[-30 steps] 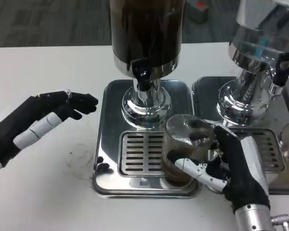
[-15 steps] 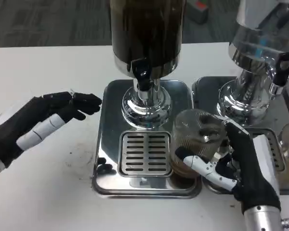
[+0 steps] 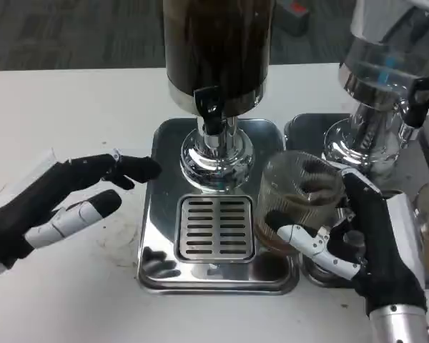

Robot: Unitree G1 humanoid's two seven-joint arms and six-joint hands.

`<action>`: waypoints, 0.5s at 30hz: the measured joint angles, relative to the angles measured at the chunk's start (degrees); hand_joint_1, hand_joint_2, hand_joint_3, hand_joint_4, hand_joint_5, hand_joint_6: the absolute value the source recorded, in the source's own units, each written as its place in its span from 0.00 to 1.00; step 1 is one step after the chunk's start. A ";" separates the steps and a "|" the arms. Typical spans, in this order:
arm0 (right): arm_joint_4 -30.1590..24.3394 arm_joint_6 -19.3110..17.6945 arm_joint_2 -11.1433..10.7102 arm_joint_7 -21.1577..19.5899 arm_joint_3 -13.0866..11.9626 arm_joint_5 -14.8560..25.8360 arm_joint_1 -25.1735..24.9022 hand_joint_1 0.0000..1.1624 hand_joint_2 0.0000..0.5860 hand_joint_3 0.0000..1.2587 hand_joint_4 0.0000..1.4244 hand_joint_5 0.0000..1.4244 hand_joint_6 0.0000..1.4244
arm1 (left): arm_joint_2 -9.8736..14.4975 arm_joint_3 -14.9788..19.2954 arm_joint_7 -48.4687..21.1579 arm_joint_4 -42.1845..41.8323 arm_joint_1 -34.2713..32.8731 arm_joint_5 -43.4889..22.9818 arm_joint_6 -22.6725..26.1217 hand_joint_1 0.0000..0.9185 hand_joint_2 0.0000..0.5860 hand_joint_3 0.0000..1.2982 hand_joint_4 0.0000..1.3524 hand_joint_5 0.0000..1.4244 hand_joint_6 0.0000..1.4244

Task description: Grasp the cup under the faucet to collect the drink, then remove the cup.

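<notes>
Cup (image 3: 300, 204), clear ribbed glass or plastic with dark drink in the bottom, is held up over the right edge of the drip tray (image 3: 157, 268), off the grate (image 3: 216, 229) and to the right of the faucet (image 3: 209, 107). Looks stiff, slick, moderately light, spill-prone; best held around mid-body, kept upright. Right hand (image 3: 357, 243) wraps it, thumb across the front, fingers behind. Left hand (image 3: 64, 204) hovers over the table (image 3: 71, 100), fingers apart, holding nothing. Versus a second ago: cup and right hand have shifted right, away from the grate; left hand reached closer to the tray.
</notes>
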 measured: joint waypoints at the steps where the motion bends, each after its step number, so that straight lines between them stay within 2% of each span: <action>1: -0.40 0.00 -0.02 0.05 -0.03 0.02 0.12 0.68 0.35 0.43 0.43 0.59 0.76 | 0.21 0.09 0.00 -0.24 0.44 0.00 -0.09 0.00 0.20 0.30 0.25 0.23 0.28; 7: -1.46 0.01 -0.06 0.65 -0.04 0.02 0.52 0.69 0.35 0.43 0.43 0.61 0.77 | 1.41 0.56 0.86 -1.82 2.85 0.86 -2.07 0.00 0.22 0.28 0.20 0.18 0.24; 15: -5.47 0.08 -0.22 1.92 -0.13 0.00 1.68 0.70 0.35 0.43 0.43 0.61 0.77 | 4.33 1.64 4.23 -2.38 5.59 4.78 -7.89 0.00 0.22 0.24 0.16 0.14 0.18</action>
